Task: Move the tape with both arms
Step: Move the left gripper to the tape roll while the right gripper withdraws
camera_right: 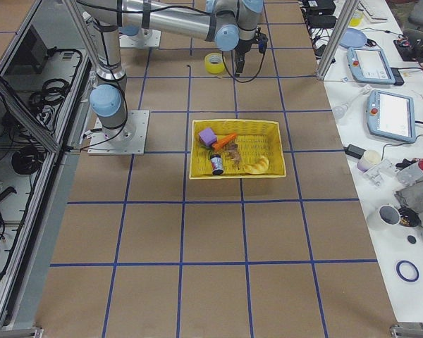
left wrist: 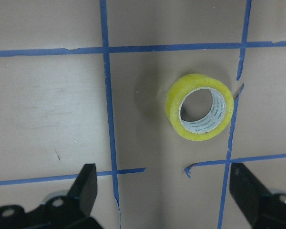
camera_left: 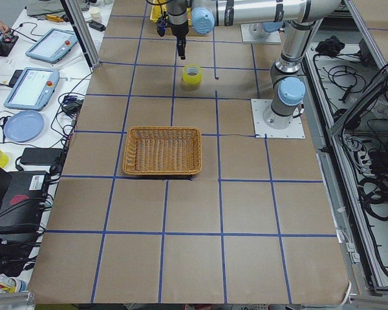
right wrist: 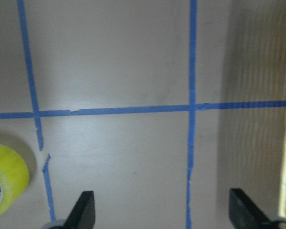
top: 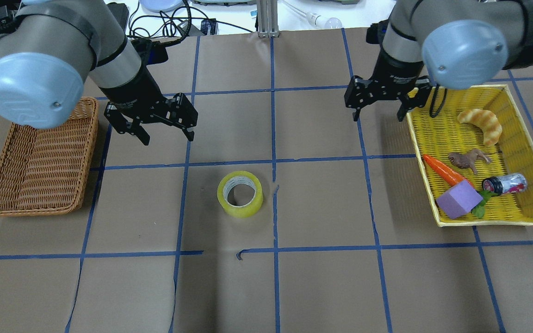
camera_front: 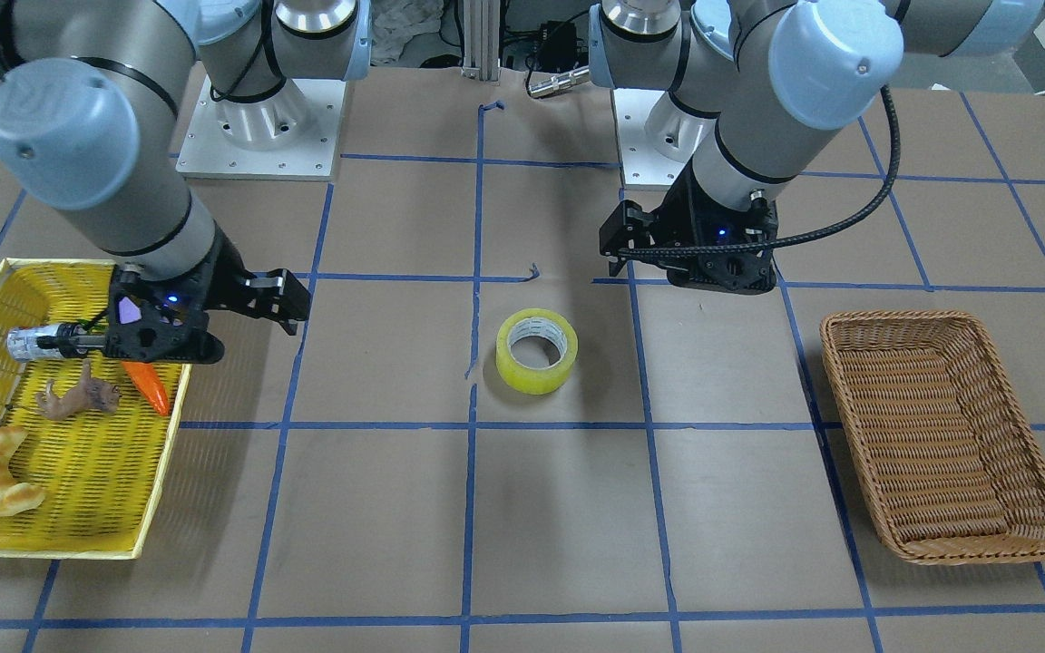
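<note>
The yellow tape roll (top: 240, 194) lies flat on the brown table near the middle, its pale core facing up; it also shows in the front view (camera_front: 536, 351). My left gripper (top: 168, 137) hovers open and empty, behind and to the left of the roll. In the left wrist view the roll (left wrist: 200, 106) lies ahead of the spread fingers (left wrist: 86, 186). My right gripper (top: 379, 115) is open and empty, well to the right of the roll, beside the yellow tray. The right wrist view shows only the roll's edge (right wrist: 5, 179) at the lower left.
A brown wicker basket (top: 40, 157) stands at the left, holding nothing. A yellow mesh tray (top: 521, 148) at the right holds a croissant (top: 481, 124), a carrot (top: 442, 170), a purple block (top: 461, 200), a toy animal (top: 467, 158) and a small bottle (top: 507, 183). Blue tape lines grid the table.
</note>
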Available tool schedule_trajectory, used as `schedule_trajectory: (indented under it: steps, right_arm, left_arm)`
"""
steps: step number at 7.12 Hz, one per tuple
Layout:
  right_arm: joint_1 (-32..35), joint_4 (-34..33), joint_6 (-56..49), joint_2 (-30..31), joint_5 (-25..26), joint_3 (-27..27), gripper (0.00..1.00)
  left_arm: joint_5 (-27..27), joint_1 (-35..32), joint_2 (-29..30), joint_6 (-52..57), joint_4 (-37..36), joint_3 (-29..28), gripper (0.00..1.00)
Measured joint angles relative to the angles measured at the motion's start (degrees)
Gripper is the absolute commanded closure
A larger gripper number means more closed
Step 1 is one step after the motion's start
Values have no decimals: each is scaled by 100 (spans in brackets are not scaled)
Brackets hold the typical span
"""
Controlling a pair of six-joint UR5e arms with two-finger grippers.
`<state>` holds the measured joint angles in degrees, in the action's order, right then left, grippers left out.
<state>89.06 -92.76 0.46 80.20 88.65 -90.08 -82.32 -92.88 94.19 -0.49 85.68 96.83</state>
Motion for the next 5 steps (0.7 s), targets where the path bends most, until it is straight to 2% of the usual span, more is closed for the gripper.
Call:
schedule_trajectory:
  steps: [2, 5]
  right_arm:
    - [-133, 433, -154, 275, 65, 137, 0]
    - [-130, 516, -213, 329, 34, 117, 0]
  left_arm:
    - [5, -301, 45, -250, -790, 640, 0]
    - [-11, -423, 223, -341, -2070, 1789, 0]
